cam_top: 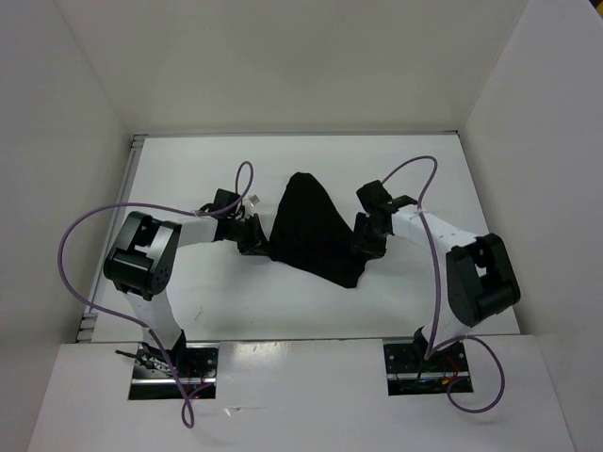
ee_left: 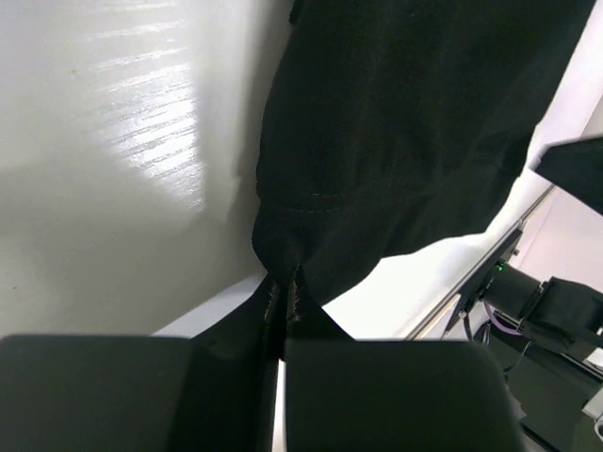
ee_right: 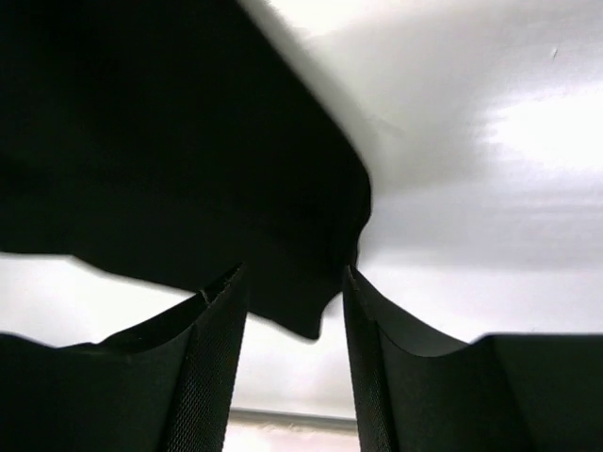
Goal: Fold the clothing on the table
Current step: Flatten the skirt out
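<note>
The clothing (cam_top: 316,231) is a plain black garment bunched into a rough triangle in the middle of the white table (cam_top: 236,301), between the two arms. My left gripper (cam_top: 256,240) is at its left edge. In the left wrist view that gripper (ee_left: 285,282) is shut on a pinch of the clothing's (ee_left: 405,141) hem. My right gripper (cam_top: 363,243) is at the right edge. Its jaws (ee_right: 294,273) stand open, and a corner of the clothing (ee_right: 170,141) hangs loose between the fingers (ee_right: 212,358).
White walls (cam_top: 75,141) close in the table on the left, back and right. A metal rail (cam_top: 135,188) runs along its left edge. Purple cables (cam_top: 85,235) loop off both arms. The right arm (ee_left: 551,311) shows in the left wrist view.
</note>
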